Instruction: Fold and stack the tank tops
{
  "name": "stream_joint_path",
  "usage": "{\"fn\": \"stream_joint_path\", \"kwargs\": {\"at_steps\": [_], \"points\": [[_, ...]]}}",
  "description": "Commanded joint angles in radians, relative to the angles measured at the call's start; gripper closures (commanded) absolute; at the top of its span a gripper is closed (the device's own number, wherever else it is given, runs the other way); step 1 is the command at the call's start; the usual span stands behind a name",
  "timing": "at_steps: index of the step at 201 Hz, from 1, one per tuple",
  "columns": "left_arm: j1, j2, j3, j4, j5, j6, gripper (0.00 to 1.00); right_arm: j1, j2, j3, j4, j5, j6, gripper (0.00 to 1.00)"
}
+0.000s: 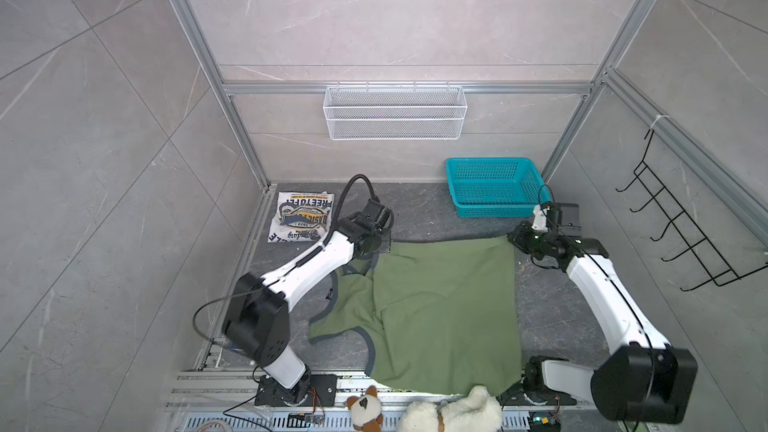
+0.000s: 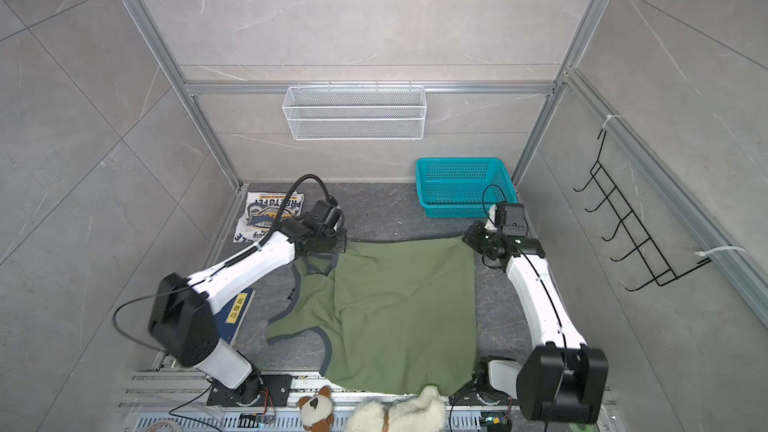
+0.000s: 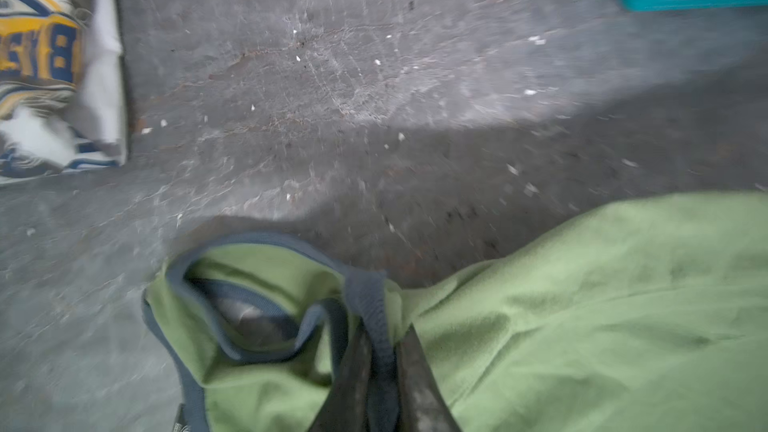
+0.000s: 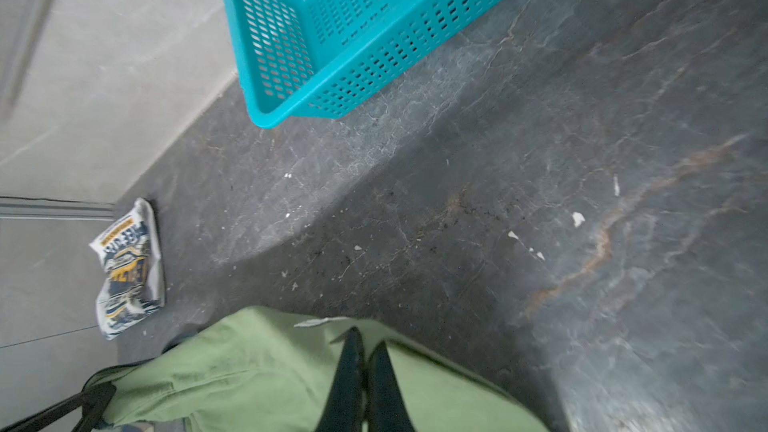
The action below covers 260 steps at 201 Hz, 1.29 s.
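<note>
As left hand (image 3: 388, 338) grips a strap (image 3: 371, 297), right hand (image 4: 366, 340) pinches the olive tank top (image 1: 444, 305) (far corner).

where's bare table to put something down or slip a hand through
Bare dark marble tabletop lies between the folded white printed tank top and the teal plastic basket, behind the olive green tank top; a narrower strip runs along its right edge. The front edge is crowded with white plush toys.
</note>
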Motion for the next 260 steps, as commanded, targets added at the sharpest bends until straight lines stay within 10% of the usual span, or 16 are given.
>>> {"fn": "stream_joint_path", "kwargs": {"at_steps": [1,24,49,157,260], "points": [[0.033,0.132,0.166,0.062,-0.016,0.043,0.69,0.025,0.092,0.031,0.145,0.124,0.004,0.81],[0.059,0.245,0.297,-0.033,-0.036,0.032,0.40,0.026,0.183,0.096,0.090,0.233,-0.007,0.48],[0.071,0.190,0.283,-0.078,-0.097,0.019,0.29,0.028,0.134,0.071,0.074,0.251,-0.021,0.37],[-0.030,0.265,0.190,0.009,0.201,-0.004,0.47,0.179,0.348,0.012,0.135,0.090,-0.048,0.48],[0.046,0.400,0.190,0.105,0.139,0.023,0.50,0.226,0.567,0.153,0.137,0.198,-0.041,0.59]]}}
